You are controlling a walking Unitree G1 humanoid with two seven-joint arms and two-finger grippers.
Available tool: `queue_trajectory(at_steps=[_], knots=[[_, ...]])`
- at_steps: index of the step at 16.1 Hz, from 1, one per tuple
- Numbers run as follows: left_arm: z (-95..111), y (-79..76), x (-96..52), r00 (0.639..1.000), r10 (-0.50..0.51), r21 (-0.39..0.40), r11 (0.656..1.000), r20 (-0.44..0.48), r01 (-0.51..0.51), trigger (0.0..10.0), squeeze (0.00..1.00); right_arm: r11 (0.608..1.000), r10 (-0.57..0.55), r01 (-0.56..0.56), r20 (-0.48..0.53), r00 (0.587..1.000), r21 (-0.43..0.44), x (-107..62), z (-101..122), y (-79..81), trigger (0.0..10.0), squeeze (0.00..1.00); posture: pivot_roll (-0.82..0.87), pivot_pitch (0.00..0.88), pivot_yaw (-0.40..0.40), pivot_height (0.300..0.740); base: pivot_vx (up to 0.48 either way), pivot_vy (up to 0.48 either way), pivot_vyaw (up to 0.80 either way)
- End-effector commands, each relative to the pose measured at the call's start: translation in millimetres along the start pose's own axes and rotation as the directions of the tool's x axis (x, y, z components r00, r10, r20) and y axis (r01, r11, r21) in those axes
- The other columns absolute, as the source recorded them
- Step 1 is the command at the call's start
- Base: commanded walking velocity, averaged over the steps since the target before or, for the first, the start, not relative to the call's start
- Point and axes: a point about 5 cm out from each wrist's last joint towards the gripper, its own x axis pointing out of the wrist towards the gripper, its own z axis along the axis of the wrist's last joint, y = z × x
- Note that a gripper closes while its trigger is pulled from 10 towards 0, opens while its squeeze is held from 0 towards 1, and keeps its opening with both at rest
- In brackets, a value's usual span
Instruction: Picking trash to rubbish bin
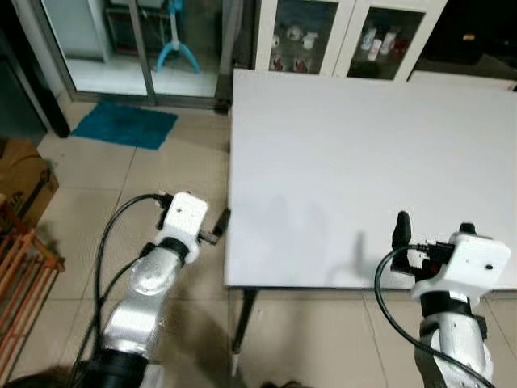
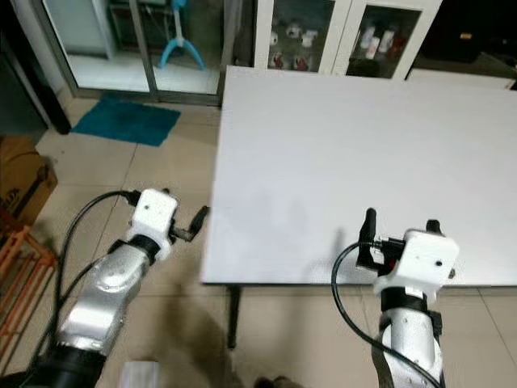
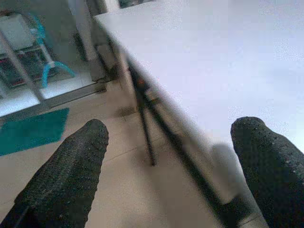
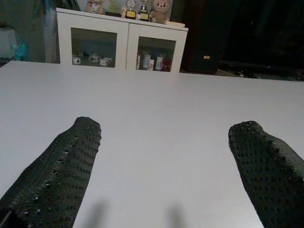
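A large white table (image 1: pixel 363 162) stands in front of me, its top bare. My left gripper (image 1: pixel 216 228) hovers open just off the table's left edge, near the front corner, with nothing between its fingers (image 3: pixel 71 175). Over the front edge of the table my right gripper (image 1: pixel 435 230) is also open and holds nothing; its fingers (image 4: pixel 61 171) point across the top toward a white cabinet (image 4: pixel 118 47). A small pale object (image 2: pixel 141 373) lies on the tiled floor below my left arm; what it is cannot be made out.
A teal mat (image 1: pixel 125 123) lies on the floor at the far left before glass doors (image 1: pixel 137 48). A cardboard box (image 1: pixel 24 182) and an orange rack (image 1: pixel 24 275) stand at the left. A black table leg (image 1: pixel 244 319) drops under the near corner.
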Motion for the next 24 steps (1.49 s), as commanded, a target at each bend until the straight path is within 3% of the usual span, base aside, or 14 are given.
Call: queue_trajectory(at_steps=[1,24], knots=[[0.0,-2.5,0.3,1.000,-0.009,0.007,1.000,-0.006,0.009,10.0,0.00,1.000,-0.008,0.008,0.002,1.000,-0.007,-0.8,2.1,-1.7,10.0,0.00,0.16,0.089,-0.070,0.740,0.000,-0.461,0.00],[-2.4,-6.3,9.5,0.999,-0.016,0.014,1.000,-0.035,0.017,10.0,0.00,1.000,0.005,-0.004,-0.008,1.000,0.004,1.6,2.1,1.7,10.0,0.00,0.16,0.078,-0.058,0.740,0.000,-0.471,0.00]])
